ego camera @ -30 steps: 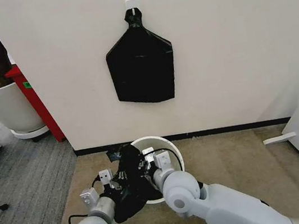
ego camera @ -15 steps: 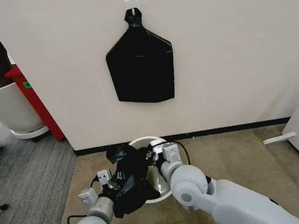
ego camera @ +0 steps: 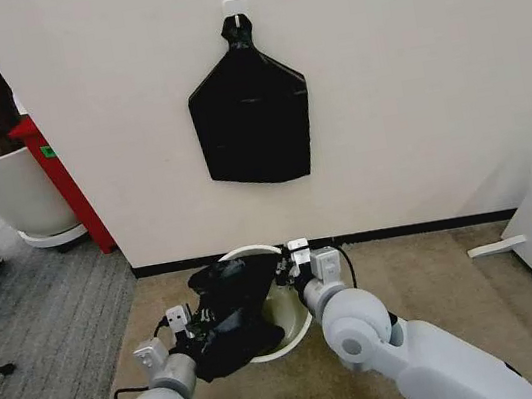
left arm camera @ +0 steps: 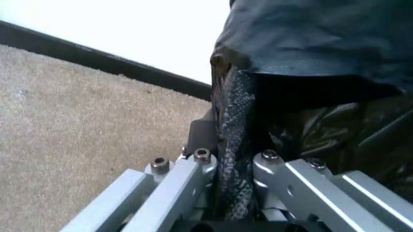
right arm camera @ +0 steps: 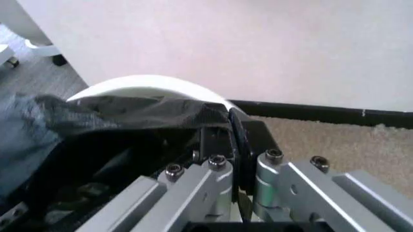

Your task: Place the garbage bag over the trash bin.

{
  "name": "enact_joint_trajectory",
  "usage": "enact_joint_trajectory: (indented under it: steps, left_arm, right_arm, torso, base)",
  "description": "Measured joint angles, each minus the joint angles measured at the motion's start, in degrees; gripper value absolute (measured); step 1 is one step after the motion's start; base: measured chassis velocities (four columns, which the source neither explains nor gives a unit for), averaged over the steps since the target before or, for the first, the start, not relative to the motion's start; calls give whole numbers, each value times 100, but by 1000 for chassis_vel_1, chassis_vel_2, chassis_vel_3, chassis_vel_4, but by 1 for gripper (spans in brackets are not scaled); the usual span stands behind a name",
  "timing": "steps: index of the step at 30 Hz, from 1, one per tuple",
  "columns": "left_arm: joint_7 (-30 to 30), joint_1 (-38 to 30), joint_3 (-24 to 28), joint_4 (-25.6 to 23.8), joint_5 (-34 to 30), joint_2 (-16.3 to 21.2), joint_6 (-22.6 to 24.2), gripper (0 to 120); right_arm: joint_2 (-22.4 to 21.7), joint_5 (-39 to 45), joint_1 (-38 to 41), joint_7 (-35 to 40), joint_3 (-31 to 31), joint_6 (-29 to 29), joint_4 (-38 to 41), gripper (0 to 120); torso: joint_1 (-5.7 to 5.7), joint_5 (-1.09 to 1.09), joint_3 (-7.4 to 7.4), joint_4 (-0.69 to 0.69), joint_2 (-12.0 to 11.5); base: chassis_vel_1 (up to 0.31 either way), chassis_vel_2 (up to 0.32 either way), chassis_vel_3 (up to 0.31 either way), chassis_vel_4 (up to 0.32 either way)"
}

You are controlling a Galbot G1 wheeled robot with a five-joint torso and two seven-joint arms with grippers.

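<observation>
Plastic bag: thin, glossy, crinkly black garbage bag (ego camera: 231, 311), draped over the near-left part of the bin's mouth and slumping down its left side toward the carpet.
Bin: small round cream-white plastic trash bin (ego camera: 287, 320) on the beige carpeted floor (ego camera: 431, 285), near the wall; its far rim and some of the inside are uncovered.
Left pincer (left arm camera: 235, 159): clenched on a twisted fold of the bag film, at the bin's near-left side.
Right pincer (right arm camera: 232, 145): clamped on the bag's edge just at the bin's right rim, film stretched taut from it (looks like the hem, can't swear to it).
How it'll handle: feather-light, totally floppy, no shape of its own, so it goes wherever it's pulled. Slick film too, so I'd guess it slips out of a weak pinch and tears if yanked.
Where to grab: by the opening's hem, two spots on opposite sides, so the mouth spreads wide enough to pass around the rolled rim.
Bin itself: light and rigid, probably slides or tips if the bag drags on it.
Not ours: flat black bag bundle (ego camera: 250, 111) hanging on the wall hook.
</observation>
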Motion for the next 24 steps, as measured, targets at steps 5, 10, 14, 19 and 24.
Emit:
enact_joint_trajectory:
  steps: [5,10,14,19,24]
  left_arm:
    - [6,40,-34,-10,11,0,-8,4]
    - [13,73,-49,-25,22,0,-10,4]
    - [16,86,-49,-50,28,0,-11,4]
    - [16,66,-55,-54,31,-24,-11,4]
    - [16,52,-76,-51,31,-29,-11,4]
  right_arm:
    - [-21,-17,-89,-79,178,8,-10,0]
    - [-8,-26,-139,-144,373,11,-37,0]
    - [-49,-25,-96,-186,456,11,-84,0]
    - [-125,-217,-321,-342,623,-58,-28,0]
    - [-264,-547,-601,-594,852,-214,274,11]
  torso:
    - [0,0,0,0,0]
    - [0,0,0,0,0]
    - [0,0,0,0,0]
    - [0,1,0,0,0]
    - [0,2,0,0,0]
  base:
    - [0,0,0,0]
    - [0,0,0,0]
    - [0,0,0,0]
    - [0,0,0,0]
    - [0,0,0,0]
